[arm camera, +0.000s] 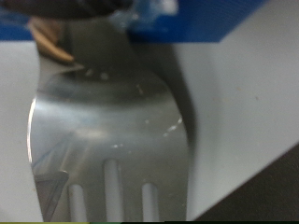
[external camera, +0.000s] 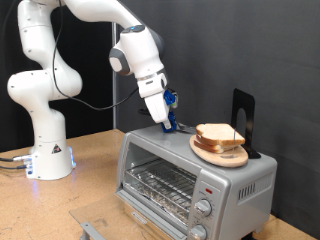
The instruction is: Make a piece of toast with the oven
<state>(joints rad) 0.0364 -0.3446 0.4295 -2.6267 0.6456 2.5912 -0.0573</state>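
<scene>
So the piece of toast (external camera: 220, 134) is a flat squarish bread slice, pale cream face with a tan-brown crust; looks like more than one slice stacked, sitting on a round wooden plate (external camera: 219, 152) on the roof of the boxy silver-grey metal toaster oven (external camera: 190, 178), towards the exterior view's right; the oven door (external camera: 101, 228) looks dropped open at the front, wire rack (external camera: 160, 184) showing inside, round knobs (external camera: 205, 208) down its right side; the oven stands on a light wooden counter (external camera: 85, 165); a black upright stand (external camera: 243, 116) sits just behind the plate.

The white arm's end effector (external camera: 166, 122) comes down onto the oven top just to the exterior view's left of the plate, near the bread but apart from it; there's something blue (external camera: 171, 100) at its fingers. The wrist view is filled by a shiny slotted metal spatula blade (arm camera: 107, 131) under a blue part, so it seems clamped on the spatula, though the fingers themselves are too blurred to be sure.
</scene>
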